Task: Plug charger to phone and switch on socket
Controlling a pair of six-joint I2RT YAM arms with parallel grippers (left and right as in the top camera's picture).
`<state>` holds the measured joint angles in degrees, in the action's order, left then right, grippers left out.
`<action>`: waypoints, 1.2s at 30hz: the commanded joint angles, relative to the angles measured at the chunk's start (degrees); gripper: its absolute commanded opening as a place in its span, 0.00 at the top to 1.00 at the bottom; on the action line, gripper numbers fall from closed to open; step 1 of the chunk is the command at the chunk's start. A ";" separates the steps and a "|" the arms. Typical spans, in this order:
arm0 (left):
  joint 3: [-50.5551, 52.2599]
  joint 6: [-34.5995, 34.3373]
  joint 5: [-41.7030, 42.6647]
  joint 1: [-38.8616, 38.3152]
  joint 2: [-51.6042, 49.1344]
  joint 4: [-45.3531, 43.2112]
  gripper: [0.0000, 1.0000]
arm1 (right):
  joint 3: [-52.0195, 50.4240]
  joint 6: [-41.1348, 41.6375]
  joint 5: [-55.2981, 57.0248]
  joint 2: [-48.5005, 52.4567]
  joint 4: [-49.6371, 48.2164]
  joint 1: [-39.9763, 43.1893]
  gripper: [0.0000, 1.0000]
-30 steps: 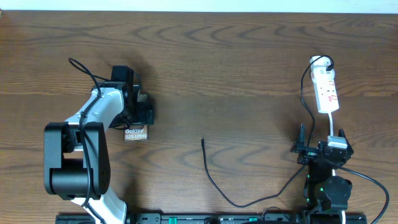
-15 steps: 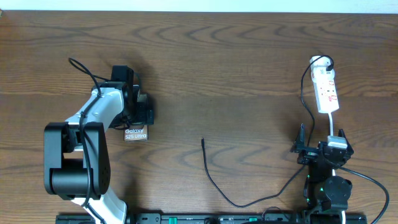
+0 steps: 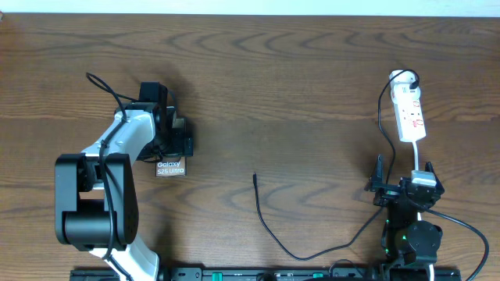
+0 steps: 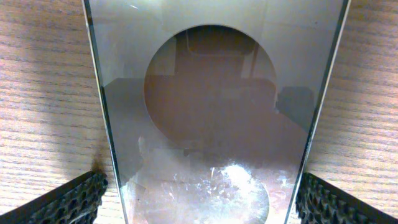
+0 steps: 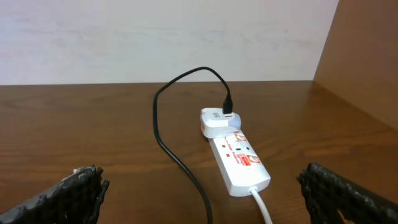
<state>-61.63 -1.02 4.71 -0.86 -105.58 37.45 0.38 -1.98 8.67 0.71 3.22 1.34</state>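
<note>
The phone (image 3: pixel 169 167) lies flat on the table at the left, its white lettering showing. It fills the left wrist view (image 4: pixel 211 124) with a dark oval on its glass. My left gripper (image 3: pixel 173 151) is open, one finger on each side of the phone's middle. The charger cable (image 3: pixel 266 222) runs from its loose plug tip (image 3: pixel 255 176) at mid-table round to the white adapter (image 3: pixel 401 78) on the socket (image 3: pixel 410 113). My right gripper (image 3: pixel 405 184) is open and empty, just before the socket (image 5: pixel 239 162).
The socket's white cord (image 5: pixel 261 205) runs back toward my right gripper (image 5: pixel 202 199). The charger cable (image 5: pixel 180 162) loops on the wood left of the socket. A pale wall stands behind the table's far edge.
</note>
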 commanded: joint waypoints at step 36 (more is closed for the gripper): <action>2.08 0.74 2.14 -0.13 -1.64 -0.46 0.20 | -0.07 -0.46 0.42 -0.31 0.24 -1.01 0.01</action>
<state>-61.49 -0.82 4.08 -0.84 -105.58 37.12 0.38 -1.96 8.67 0.71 3.22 1.34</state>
